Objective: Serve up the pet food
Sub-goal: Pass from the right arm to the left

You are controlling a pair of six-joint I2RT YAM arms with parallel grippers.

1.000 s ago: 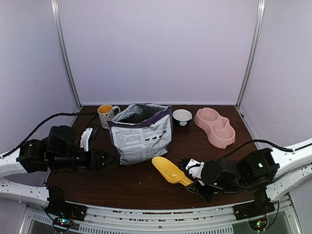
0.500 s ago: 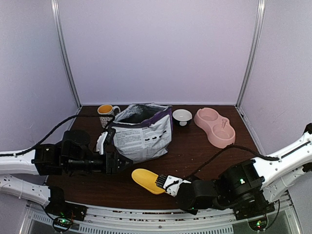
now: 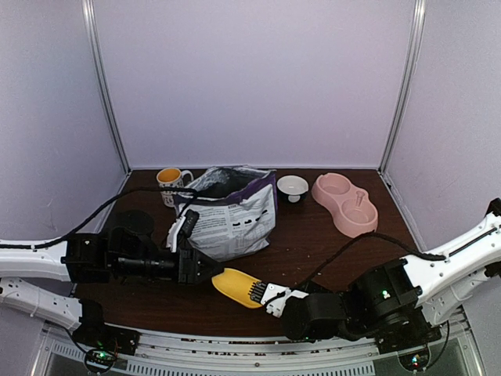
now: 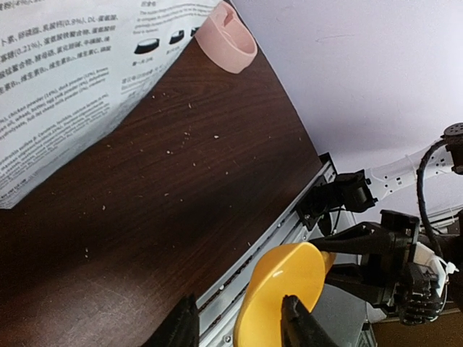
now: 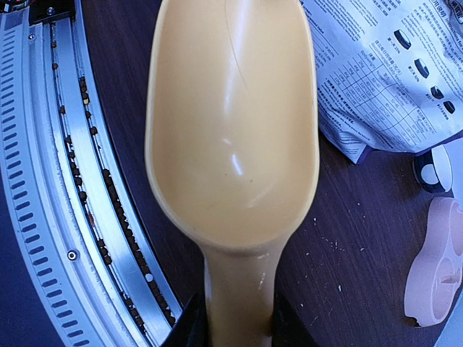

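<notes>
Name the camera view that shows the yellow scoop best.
Right wrist view: the yellow scoop fills the frame, its bowl empty, handle clamped in the right gripper. Top external shows it small and distant. The left wrist view catches only its rounded end.

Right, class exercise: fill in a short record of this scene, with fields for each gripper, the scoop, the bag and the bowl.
yellow scoop: empty, hollow side up
right gripper: shut on the scoop's handle
left gripper: open, jaws at the scoop's front rim
pet food bag: upright, top open, behind the scoop
pink double bowl: far right, no kibble visible in it
</notes>
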